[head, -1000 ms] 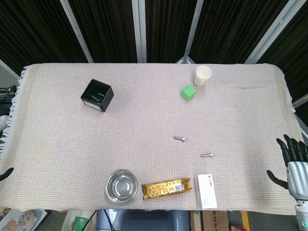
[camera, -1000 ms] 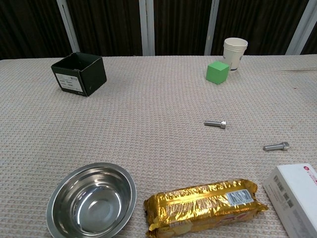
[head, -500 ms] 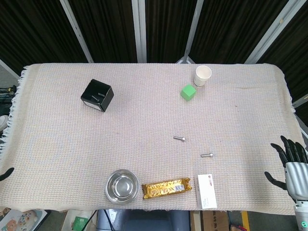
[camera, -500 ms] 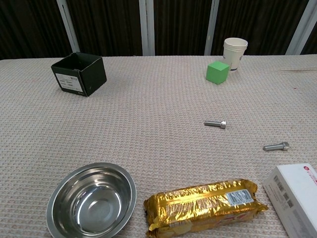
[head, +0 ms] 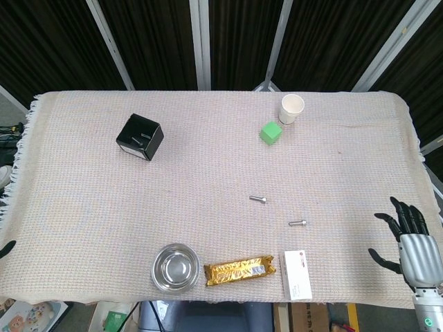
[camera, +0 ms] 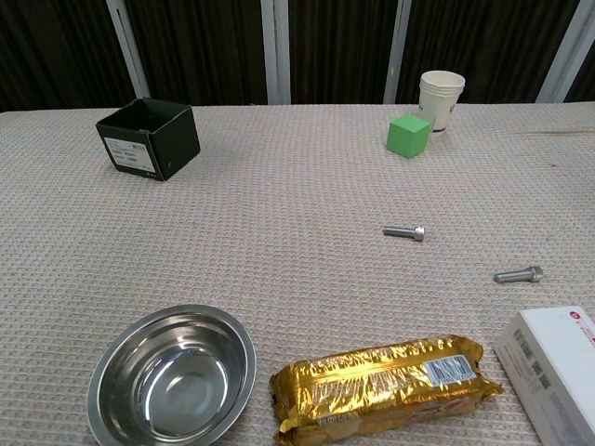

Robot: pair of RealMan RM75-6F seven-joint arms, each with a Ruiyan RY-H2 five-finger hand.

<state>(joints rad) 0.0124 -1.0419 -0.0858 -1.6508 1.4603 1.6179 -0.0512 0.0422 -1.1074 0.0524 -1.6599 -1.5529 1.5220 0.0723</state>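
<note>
Your right hand (head: 414,250) shows a grey metal back with matt black fingers. Near it lie two bright steel bolts (head: 297,223) and a smooth white cardboard box (head: 295,274). The tabletop (head: 208,180) wears rough woven beige cloth; the steel bowl (camera: 172,376) gleams, and the gold biscuit wrapper (camera: 386,384) is glossy foil.

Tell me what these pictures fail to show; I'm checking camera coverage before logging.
- Left hand: head view, cut off by the left edge; open or shut unclear.
- White box: chest view, cut by the right and bottom edges.
- Black box: head view, contents too small to identify.
- Right hand: absent from chest view.
</note>
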